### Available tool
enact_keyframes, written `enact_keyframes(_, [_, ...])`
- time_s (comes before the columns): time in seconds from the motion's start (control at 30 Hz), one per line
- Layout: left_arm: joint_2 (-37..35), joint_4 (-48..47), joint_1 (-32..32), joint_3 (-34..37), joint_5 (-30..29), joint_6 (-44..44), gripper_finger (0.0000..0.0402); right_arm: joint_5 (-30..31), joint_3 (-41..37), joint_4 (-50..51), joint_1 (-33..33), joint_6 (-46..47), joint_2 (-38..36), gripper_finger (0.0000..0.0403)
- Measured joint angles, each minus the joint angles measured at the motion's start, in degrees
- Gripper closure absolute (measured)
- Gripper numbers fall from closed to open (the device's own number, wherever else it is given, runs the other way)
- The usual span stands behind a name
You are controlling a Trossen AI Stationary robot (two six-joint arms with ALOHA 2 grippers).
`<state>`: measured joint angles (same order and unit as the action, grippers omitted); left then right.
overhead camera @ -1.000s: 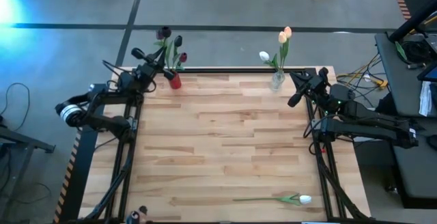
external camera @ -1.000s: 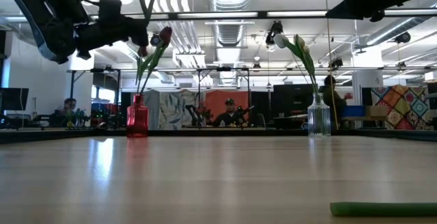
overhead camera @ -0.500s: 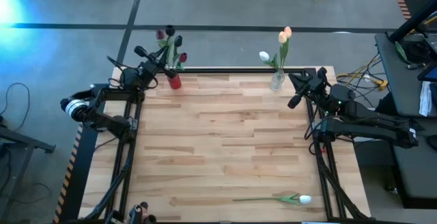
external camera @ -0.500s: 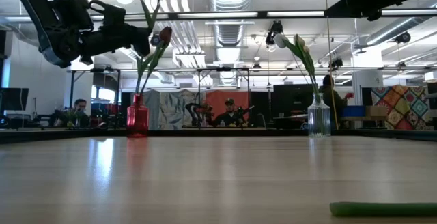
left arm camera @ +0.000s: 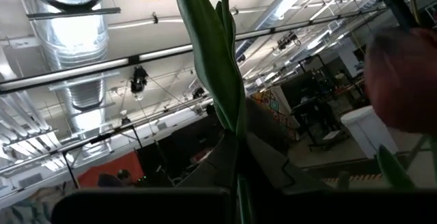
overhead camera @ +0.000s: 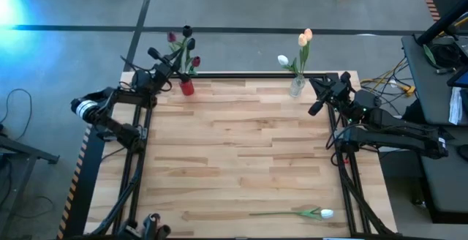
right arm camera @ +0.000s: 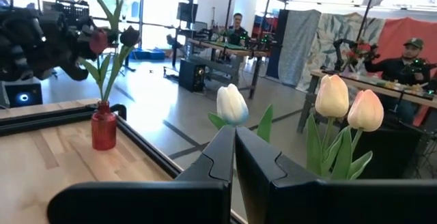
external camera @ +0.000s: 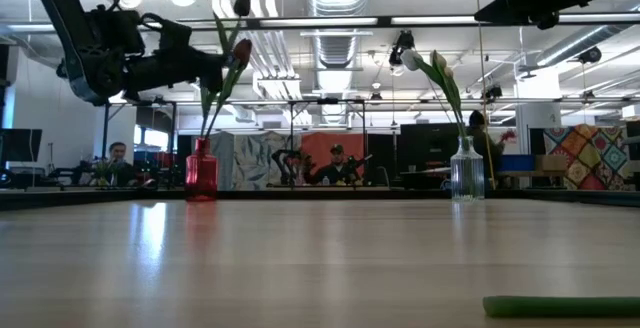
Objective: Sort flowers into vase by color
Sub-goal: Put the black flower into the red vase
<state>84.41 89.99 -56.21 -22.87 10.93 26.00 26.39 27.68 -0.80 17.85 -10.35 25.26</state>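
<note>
— Where are the flowers right now?

— Most are already in vases at the far edge of the pale wooden plank table (overhead camera: 241, 152). The small red glass vase (overhead camera: 187, 87) stands near the far left corner with dark maroon and black artificial tulips (overhead camera: 191, 59) on long green stems. The clear ribbed glass vase (overhead camera: 297, 85) stands near the far right corner and holds light ones: a white tulip (overhead camera: 283, 61) and two peach tulips (overhead camera: 305, 38).

— Anything loose on the table?

— One: a white tulip with a long green stem (overhead camera: 307, 213) lies flat by the near edge, toward the near right corner, its head pointing at the right edge. From table height only a stretch of its green stem (external camera: 560, 306) shows.

— And the left arm?

— The left gripper (overhead camera: 172, 72) is raised above the far left corner, right at the red vase's bouquet. Its fingers are clenched on the green stem of a dark-headed tulip (overhead camera: 187, 31); that stem and leaf (left arm camera: 218, 67) rise straight out from between them in the wrist camera. From table level the stem tilts, with its black head (external camera: 241, 5) above the others in the red vase (external camera: 201, 170).

— The right arm?

— The right gripper (overhead camera: 314, 108) sits at the right edge of the table, just beside the clear vase, fingers (right arm camera: 217, 157) pressed together on nothing. Past them I see the white tulip (right arm camera: 232, 104) and the peach pair (right arm camera: 349, 101) close by, and the red vase (right arm camera: 104, 125) farther along the table's far edge.

— Anyone around?

— People sit at desks in the room beyond (external camera: 337, 164).
</note>
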Motion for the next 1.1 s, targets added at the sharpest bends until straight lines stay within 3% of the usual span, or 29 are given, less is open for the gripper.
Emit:
enact_keyframes(0.6, [0.68,-0.02,0.04,3.22,0.12,0.02,0.0401,-2.49,0.02,0.0,0.01,0.24,0.0,0.0394])
enact_keyframes(1.1, [-7.31,-0.57,-0.33,9.85,-1.5,0.02,0.0395,-2.6,0.02,-0.27,0.01,0.9,0.0,0.0394])
